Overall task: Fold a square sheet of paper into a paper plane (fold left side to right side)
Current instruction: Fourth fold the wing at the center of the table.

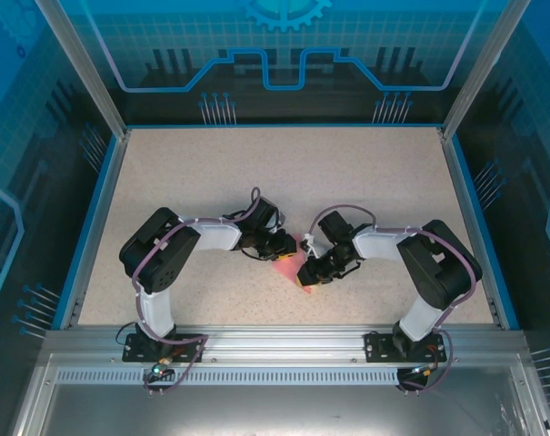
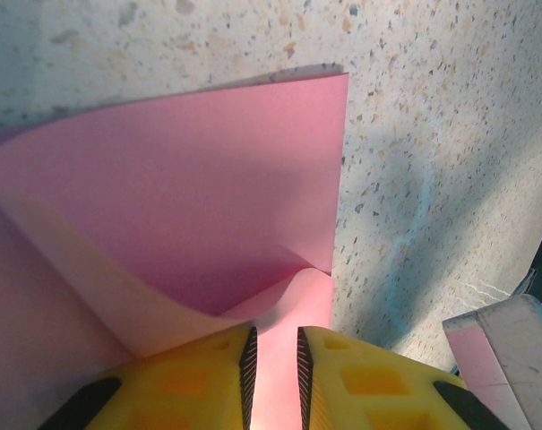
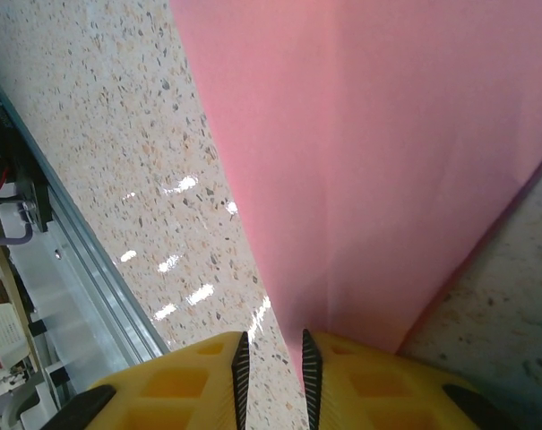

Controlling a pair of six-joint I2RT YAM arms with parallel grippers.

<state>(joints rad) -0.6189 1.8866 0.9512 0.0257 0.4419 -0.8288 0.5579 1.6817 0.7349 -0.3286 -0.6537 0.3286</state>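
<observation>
Positioned at the square sheet of paper from opposite sides, left hand and right hand have their jaws part open.

No readable text, labels, brands or numbers on any of my cams. Closest thing to a sign is a gear emblem printed on the back panel, with no lettering on it.
</observation>
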